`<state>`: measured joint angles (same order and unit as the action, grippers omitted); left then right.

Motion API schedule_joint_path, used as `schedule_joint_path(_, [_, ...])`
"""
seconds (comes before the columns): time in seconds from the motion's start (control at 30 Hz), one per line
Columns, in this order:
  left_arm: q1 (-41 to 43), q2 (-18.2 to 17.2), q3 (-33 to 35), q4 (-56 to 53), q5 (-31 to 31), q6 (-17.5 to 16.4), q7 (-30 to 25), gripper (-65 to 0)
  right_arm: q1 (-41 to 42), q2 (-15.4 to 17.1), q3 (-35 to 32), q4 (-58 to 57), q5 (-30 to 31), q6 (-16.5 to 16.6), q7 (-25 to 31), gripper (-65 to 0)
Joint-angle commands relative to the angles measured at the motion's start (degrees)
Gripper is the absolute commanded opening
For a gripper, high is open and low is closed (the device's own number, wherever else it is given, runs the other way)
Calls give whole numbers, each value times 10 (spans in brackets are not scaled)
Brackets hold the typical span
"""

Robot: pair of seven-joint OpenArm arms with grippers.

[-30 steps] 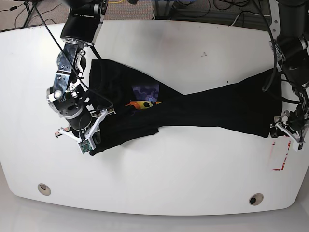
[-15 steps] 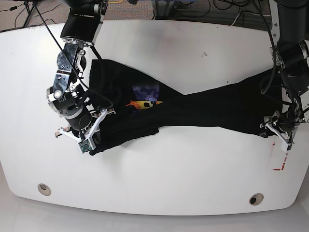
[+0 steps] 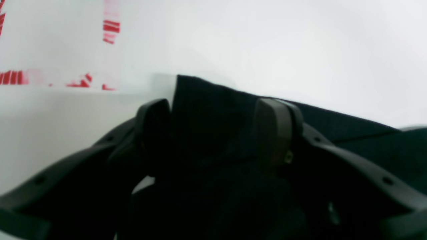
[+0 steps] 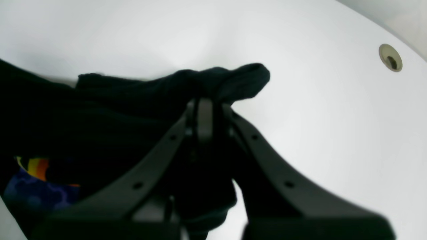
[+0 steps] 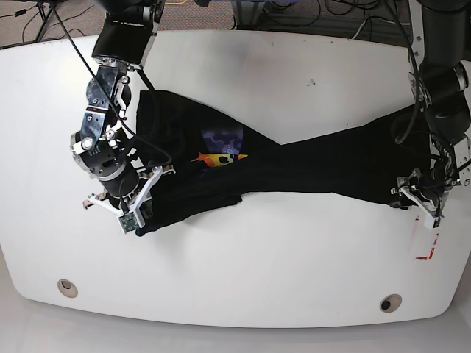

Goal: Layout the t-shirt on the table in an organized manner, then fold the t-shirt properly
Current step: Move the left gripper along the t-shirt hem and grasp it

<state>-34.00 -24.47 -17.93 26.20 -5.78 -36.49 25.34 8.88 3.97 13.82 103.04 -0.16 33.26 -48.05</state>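
With the twisted t-shirt (image 5: 294, 165) being pinched by the right claw (image 4: 204, 115) while the left claw (image 3: 213, 133) is spread around its corner, uneven pulling is risking tighter bunching across the worktop (image 5: 257, 272).

The black t-shirt (image 5: 294, 165) lies stretched long and bunched up across the white table (image 5: 243, 272), with its purple patch and yellow-orange face peeking out near the right gripper (image 5: 132, 209). That gripper pinches one dark end of the shirt tight between its closed fingers. The other end sits between the spread fingers of the left gripper (image 3: 213, 130), close to the red mark on the table.
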Motion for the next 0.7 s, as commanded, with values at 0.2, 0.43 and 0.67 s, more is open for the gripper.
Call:
schedule_joint_path(0.2, [-6,2,0,4,-3,-1,-3,-390,13,4,1,11,5,-1,18,-648])
schedule_joint_path(0.43, [-6,3,0,5,-4,-1,-6,-650,13,4,1,11,5,-1,18,-648])
schedule_joint_path(0.67, [-6,3,-1,7,-6,-1,-28,-650,13,4,-1,11,5,-1,18,-648])
